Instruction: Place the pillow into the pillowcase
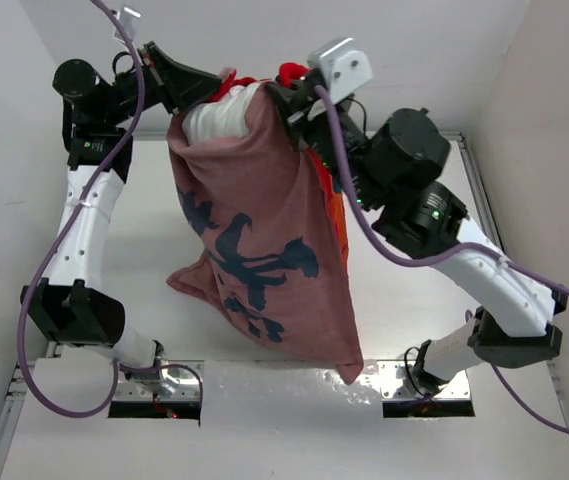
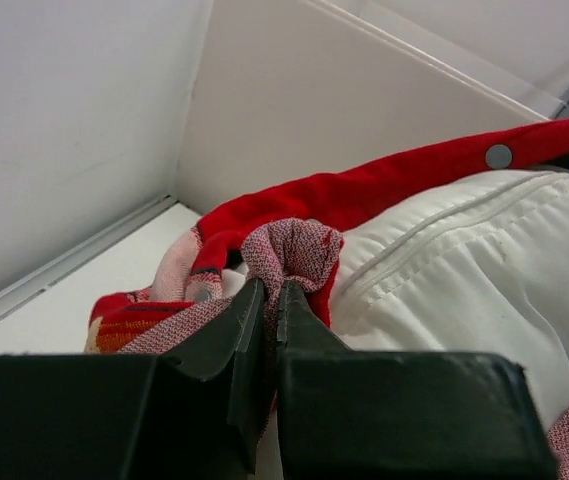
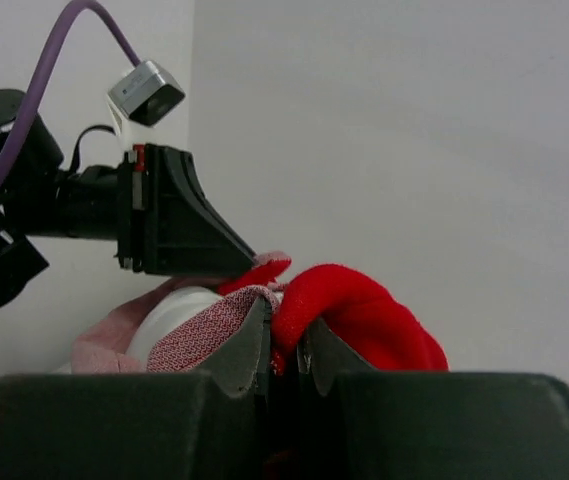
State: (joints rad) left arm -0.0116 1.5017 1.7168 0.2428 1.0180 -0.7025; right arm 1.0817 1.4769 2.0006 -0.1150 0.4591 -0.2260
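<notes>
At upper centre of the overhead view, left gripper (image 1: 224, 84) and right gripper (image 1: 280, 96) each pinch closed on the hanging pillowcase (image 1: 264, 220), pillow (image 1: 214, 118) showing inside

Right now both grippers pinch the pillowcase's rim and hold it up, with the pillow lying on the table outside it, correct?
No. The pillow is inside the pillowcase, its white end showing at the mouth in the left wrist view. The left gripper and right gripper do hold the rim up.

pillow (image 1: 214, 115) in pillowcase (image 1: 254, 250) — hung between left arm (image 1: 84, 220) and right arm (image 1: 494, 280), over table (image 1: 139, 250).
</notes>
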